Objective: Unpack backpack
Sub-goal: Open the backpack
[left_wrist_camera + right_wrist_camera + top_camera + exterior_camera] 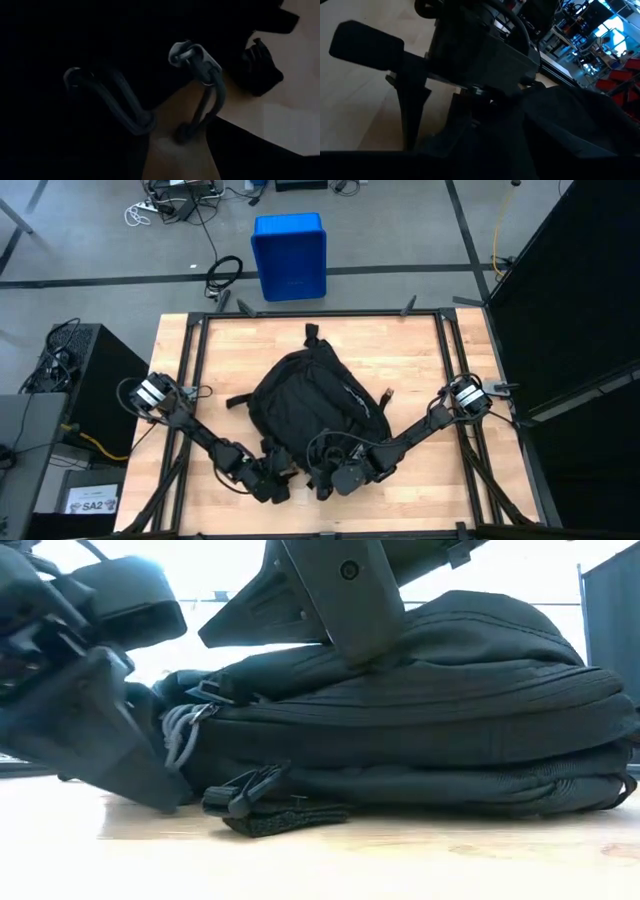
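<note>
The left gripper [275, 485] is being held at the seven o'clock edge of the backpack [315, 405], beside the grey zipper pulls [180, 732]; whether its fingers are parted cannot be told. The backpack is lying flat at the middle of the wooden table [410, 360]. The right gripper [325, 477] is being pressed onto its six o'clock edge, fingers likewise impossible to read.

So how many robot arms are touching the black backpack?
2. The left gripper and the right gripper both sit at the near end of the backpack, by its zipper pulls.
</note>
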